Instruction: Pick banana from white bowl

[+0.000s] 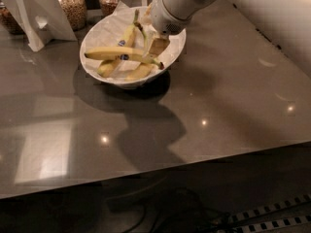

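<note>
The white bowl (99, 30), lined with crinkled paper, stands at the back of the dark table. The banana (109, 54) lies across it from left to right, long and nearly straight. It has a blue sticker at mid-length and a dark tip at its right end. My gripper (154, 48) hangs from the white arm (177, 4) and reaches down into the right half of the bowl, right at the banana's right end. Two more curved bananas (128, 35) lie under the long one.
A white folded card stand (36, 13) is at the back left. Jars of nuts or grain (72, 6) stand behind the bowl. The arm's large white link (272, 18) crosses the upper right. The table's front edge runs along the bottom.
</note>
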